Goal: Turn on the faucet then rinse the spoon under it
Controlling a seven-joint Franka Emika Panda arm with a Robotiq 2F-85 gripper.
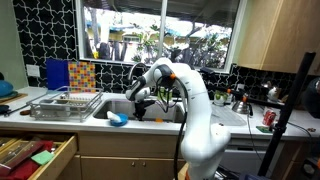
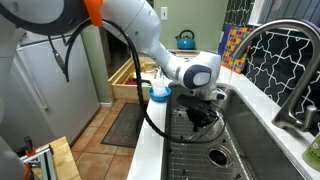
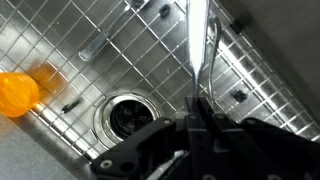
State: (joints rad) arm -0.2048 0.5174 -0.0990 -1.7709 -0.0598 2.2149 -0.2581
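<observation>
The fingers (image 3: 180, 128) are seen closed together on the handle of the spoon (image 3: 197, 40), which is held upright between them and runs away from the gripper (image 3: 200, 118) as a thin bright strip in the wrist view. Beneath the spoon, the wire grid (image 3: 80, 40) on the sink floor is shown, with the round drain (image 3: 125, 115) close beside the gripper and an orange object (image 3: 15, 92) at the edge of the frame. In an exterior view the gripper (image 2: 205, 110) is lowered into the sink (image 2: 250, 140), and the faucet (image 2: 256, 36) is seen at the basin's far edge, its spout arched above and apart from the gripper. Whether water is running cannot be told. A blue cup (image 2: 158, 92) is set on the counter just beside the arm.
</observation>
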